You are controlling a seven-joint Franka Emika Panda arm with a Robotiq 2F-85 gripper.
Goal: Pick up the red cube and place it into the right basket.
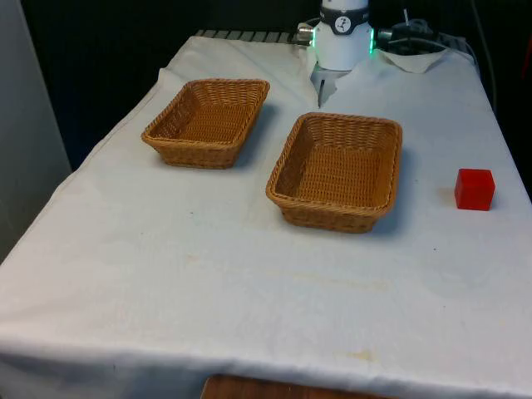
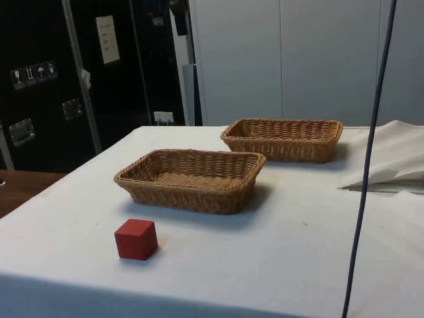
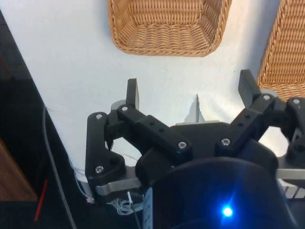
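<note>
The red cube (image 1: 474,189) sits on the white cloth near the table edge at the front view's right, also red cube (image 2: 136,238) in the side view. Nearest to it is the right wicker basket (image 1: 331,218), the closer basket (image 2: 185,195) in the side view. It holds nothing. My gripper (image 3: 189,90) hangs open above bare cloth, with nothing between its black fingers (image 3: 132,93). It is far from the cube, and one wicker basket (image 3: 167,40) lies beyond the fingertips.
A second empty basket (image 1: 195,154) stands at the front view's left, farther back (image 2: 285,149) in the side view. The white arm base (image 1: 343,37) stands at the table's far end. A thin cable (image 2: 370,159) hangs in the side view beside a rumpled cloth fold (image 2: 397,165).
</note>
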